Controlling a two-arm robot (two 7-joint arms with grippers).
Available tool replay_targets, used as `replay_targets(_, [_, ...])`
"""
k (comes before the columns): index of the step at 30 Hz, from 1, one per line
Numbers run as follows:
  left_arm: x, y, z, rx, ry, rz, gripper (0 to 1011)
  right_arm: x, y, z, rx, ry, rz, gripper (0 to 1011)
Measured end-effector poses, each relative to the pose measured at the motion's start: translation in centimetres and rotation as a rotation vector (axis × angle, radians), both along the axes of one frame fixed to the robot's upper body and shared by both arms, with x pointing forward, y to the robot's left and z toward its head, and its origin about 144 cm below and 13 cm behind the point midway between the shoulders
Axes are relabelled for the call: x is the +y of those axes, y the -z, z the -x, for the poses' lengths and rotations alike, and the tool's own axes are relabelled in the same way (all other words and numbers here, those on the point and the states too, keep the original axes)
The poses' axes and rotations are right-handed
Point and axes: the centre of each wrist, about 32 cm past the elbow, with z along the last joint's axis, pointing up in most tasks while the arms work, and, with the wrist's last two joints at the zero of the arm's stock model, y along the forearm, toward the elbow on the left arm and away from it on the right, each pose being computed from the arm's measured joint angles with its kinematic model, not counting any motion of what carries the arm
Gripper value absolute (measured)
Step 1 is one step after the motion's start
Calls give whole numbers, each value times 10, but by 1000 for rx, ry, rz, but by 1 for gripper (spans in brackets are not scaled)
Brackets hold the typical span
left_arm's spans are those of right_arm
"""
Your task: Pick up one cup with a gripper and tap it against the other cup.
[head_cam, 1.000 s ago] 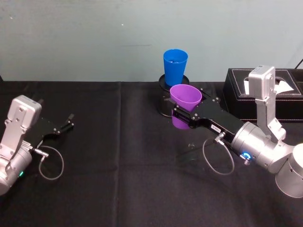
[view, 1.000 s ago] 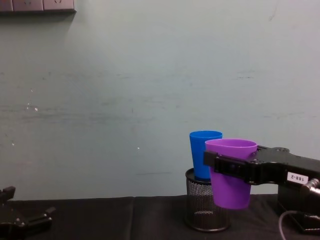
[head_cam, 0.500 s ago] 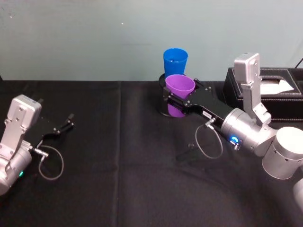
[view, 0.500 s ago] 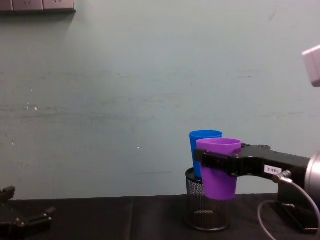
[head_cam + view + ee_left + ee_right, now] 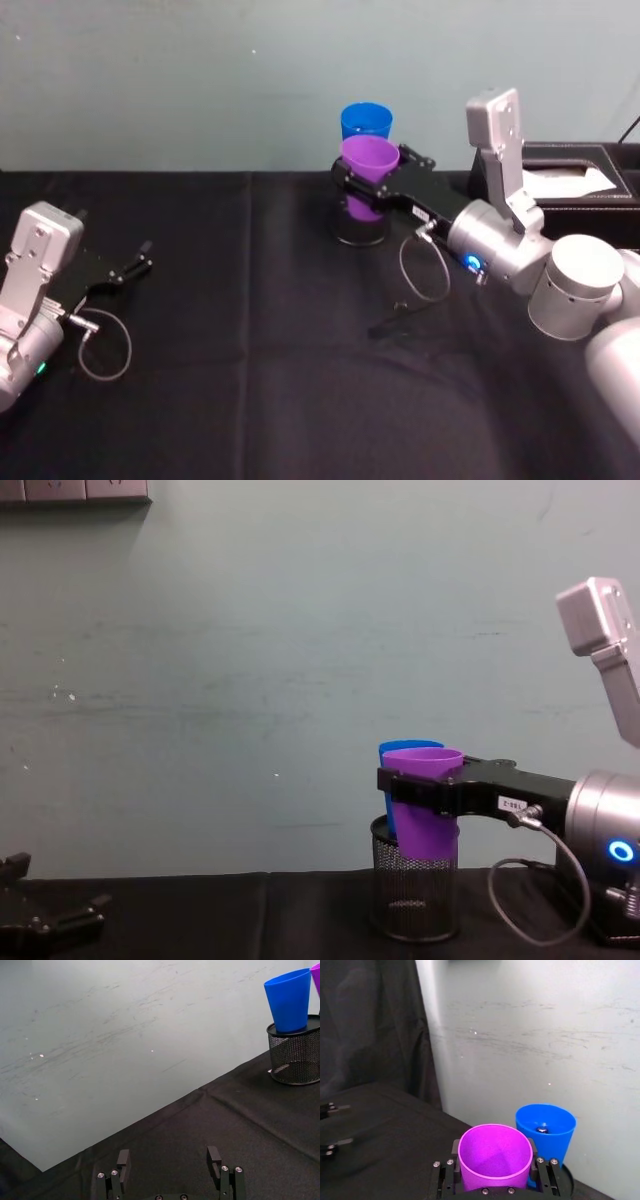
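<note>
Right pincer (image 5: 364,192) clamped on purple cup (image 5: 370,165), cup upright, held in air over mesh holder (image 5: 361,232) near far edge of tabletop (image 5: 250,350). Blue cup (image 5: 366,120) sits on holder top. Purple cup just in front of it, rims side by side; contact unclear. Left pincer (image 5: 170,1160) parked low at left, fingers apart, empty.

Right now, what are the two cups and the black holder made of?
The purple cup: probably plastic, smooth, even colour, thin rim. The blue cup: likely the same plastic, smooth with a soft sheen. The black holder: looks like metal wire mesh, tiny holes all over, matte.
</note>
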Motion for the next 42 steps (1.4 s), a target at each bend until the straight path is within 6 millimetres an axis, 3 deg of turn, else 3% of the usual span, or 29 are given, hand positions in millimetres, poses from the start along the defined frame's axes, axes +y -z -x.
replay_targets(20, [0, 0, 0, 0, 0, 0, 1000, 2, -4, -30, -7, 49, -5, 734])
replay_targets(42, [0, 0, 0, 0, 0, 0, 1000, 2, -10, -37, -12, 56, -21, 735])
